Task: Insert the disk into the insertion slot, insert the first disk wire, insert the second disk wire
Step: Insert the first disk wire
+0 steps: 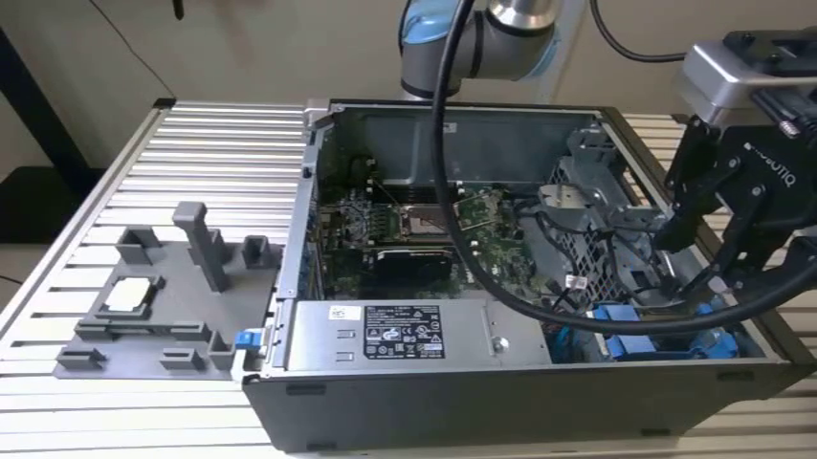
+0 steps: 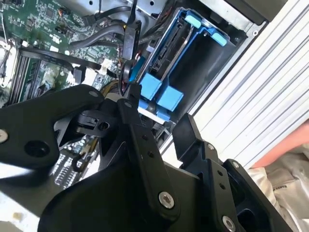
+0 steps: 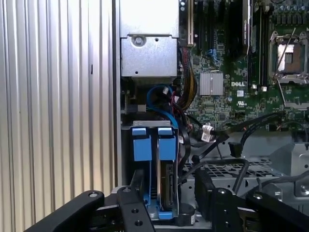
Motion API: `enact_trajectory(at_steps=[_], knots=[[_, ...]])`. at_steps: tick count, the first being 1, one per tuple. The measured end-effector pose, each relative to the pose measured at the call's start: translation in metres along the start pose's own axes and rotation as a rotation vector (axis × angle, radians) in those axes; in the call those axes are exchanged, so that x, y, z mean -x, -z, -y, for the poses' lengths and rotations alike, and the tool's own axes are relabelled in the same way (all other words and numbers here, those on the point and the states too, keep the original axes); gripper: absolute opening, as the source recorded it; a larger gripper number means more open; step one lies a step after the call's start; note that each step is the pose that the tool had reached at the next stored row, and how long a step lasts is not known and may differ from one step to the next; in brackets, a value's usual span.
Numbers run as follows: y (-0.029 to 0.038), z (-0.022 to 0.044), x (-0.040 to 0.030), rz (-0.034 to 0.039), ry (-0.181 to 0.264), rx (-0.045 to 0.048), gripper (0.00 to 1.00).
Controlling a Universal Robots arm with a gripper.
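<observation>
While disk (image 3: 166, 186) sits in insertion slot (image 3: 150, 124) beside case wall (image 3: 116, 72), claw (image 2: 157, 112) hangs released above

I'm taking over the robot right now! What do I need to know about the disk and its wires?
End effector: open, holding nothing, poised close to the disk.
Disk: sitting down inside the insertion slot.
Done: putting the disk in looks finished.
Left: both wires. Loose black cables lie beside the slot. None looks plugged into the disk, though its connector end is hidden.
</observation>
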State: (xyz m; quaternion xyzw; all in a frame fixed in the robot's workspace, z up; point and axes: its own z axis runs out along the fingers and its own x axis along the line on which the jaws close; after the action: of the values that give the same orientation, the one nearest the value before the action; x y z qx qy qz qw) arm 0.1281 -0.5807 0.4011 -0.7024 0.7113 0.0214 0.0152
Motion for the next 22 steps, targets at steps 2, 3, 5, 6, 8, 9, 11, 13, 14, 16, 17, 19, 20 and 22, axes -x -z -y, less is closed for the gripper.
enact_trajectory(at_steps=[2, 3, 5, 6, 8, 9, 11, 13, 14, 16, 17, 19, 20, 22], knots=[[-0.0002, -0.0002, 0.0001, 0.003, 0.001, -0.0245, 0.55], [-0.0003, -0.0004, 0.0002, 0.0047, 0.002, -0.0378, 0.55], [-0.0005, -0.0009, 0.0004, 0.0083, 0.004, -0.0654, 0.55], [-0.0006, -0.001, 0.0006, 0.0101, 0.004, -0.0788, 0.55], [-0.0007, -0.0014, 0.0012, 0.0145, 0.006, -0.1051, 0.55], [-0.0008, -0.0016, 0.0015, 0.0165, 0.007, -0.1177, 0.55], [-0.0012, -0.0024, 0.0033, 0.0185, 0.009, -0.1435, 0.55], [-0.002, -0.0032, 0.008, 0.0188, 0.01, -0.16, 0.55], [-0.0026, -0.0036, 0.0106, 0.0189, 0.01, -0.1672, 0.55], [-0.004, -0.0043, 0.017, 0.0188, 0.012, -0.1811, 0.55], [-0.0048, -0.0047, 0.0199, 0.0174, 0.013, -0.1882, 0.55], [-0.0065, -0.0053, 0.025, 0.0137, 0.02, -0.1985, 0.55], [-0.0076, -0.0056, 0.0277, 0.0126, 0.024, -0.2026, 0.55], [-0.0091, -0.0071, 0.0321, 0.0086, 0.029, -0.2096, 0.55]])
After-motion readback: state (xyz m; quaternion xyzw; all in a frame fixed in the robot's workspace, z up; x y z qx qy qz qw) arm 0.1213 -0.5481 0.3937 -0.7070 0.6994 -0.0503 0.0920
